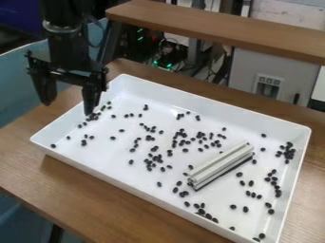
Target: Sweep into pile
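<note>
Here: black two-finger tool [68, 107], upper left, stands wide; long pale grooved bar [219, 164], lower right of centre, lies in white rectangular tray [209, 106]; small black oval pieces [245, 209] lie scattered around.

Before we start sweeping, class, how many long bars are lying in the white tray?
1. The pale bar lies slantwise in the tray, right of its middle in the picture, with black beans scattered around it.
</note>
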`<state>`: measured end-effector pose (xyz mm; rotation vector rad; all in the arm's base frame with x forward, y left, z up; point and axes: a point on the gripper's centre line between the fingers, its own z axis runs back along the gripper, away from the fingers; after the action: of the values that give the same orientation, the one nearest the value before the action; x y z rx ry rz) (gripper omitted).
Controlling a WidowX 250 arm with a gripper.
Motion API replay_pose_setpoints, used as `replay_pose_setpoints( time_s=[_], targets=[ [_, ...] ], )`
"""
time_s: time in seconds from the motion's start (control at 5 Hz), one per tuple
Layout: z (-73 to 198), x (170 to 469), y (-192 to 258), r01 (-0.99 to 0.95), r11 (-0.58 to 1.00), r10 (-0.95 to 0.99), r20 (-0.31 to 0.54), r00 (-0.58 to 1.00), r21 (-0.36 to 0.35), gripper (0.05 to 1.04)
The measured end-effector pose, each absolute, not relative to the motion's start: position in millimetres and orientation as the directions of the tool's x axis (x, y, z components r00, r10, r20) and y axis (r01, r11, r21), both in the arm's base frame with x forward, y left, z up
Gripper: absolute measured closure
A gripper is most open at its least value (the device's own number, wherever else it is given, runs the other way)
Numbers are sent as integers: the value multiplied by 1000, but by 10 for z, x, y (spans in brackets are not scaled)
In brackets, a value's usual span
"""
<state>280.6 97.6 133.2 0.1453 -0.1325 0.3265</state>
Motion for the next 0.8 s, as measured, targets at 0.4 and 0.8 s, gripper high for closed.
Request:
replay_pose_setpoints(
  time_s=[0.4,0.8],
  targets=[
    [997,3131,662,-112,987,101,93,991,118,83],
    [690,3555,-130,252,964,-260,120,958,81,83]
  ],
)
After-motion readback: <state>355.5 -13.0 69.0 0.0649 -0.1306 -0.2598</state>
